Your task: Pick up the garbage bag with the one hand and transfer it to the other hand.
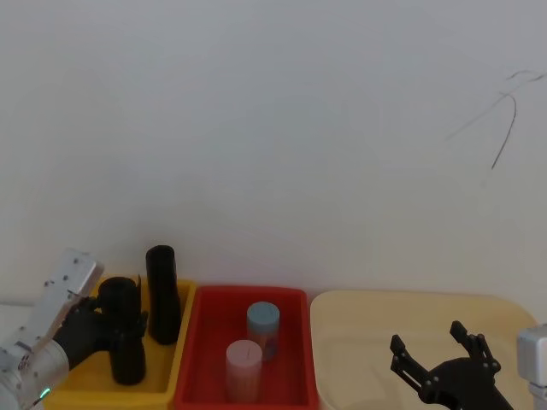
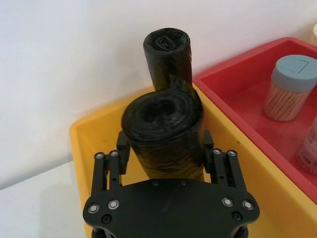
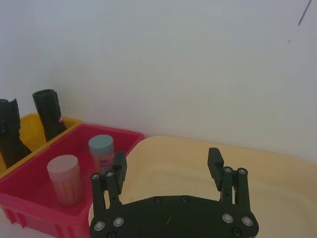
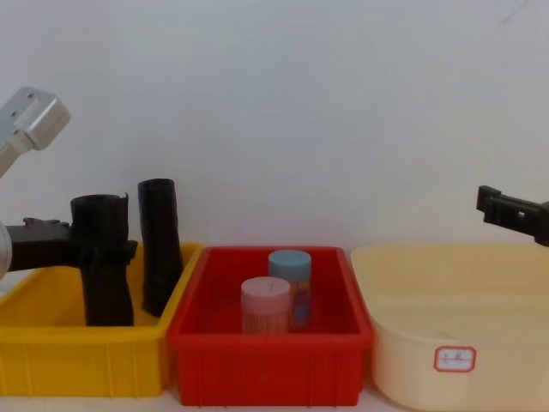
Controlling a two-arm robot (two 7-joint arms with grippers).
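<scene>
1. Left gripper (image 2: 164, 145): located over the yellow bin (image 4: 86, 360) at the left of the table. Its jaws are closing around the garbage bag (image 1: 128, 342), one finger on each side of the roll.
2. Garbage bag: stands nearly upright in the yellow bin. The jaws sit around the upper half of the roll, below its loose, uneven top edge. The bin's front wall hides the foot of the roll, so it cannot be told whether it rests on the bin floor.
3. Handling, as judged:
   - The roll is probably light and firm as a whole.
   - The outer film is likely slick and yields under pressure.
   - Grip the body of the roll, never the loose edge.
   - Leave a free length for the receiving gripper.
4. A second black roll (image 4: 159, 249) leans just beside the garbage bag, toward the wall. Lift clear of it.
5. Red bin (image 4: 266, 369): holds two lidded jars (image 4: 264, 307), apart from the rolls.
6. Right gripper (image 3: 167, 161): hovers over the beige tub (image 4: 446, 318), jaws spread wide and holding nothing, well apart from the garbage bag.
</scene>
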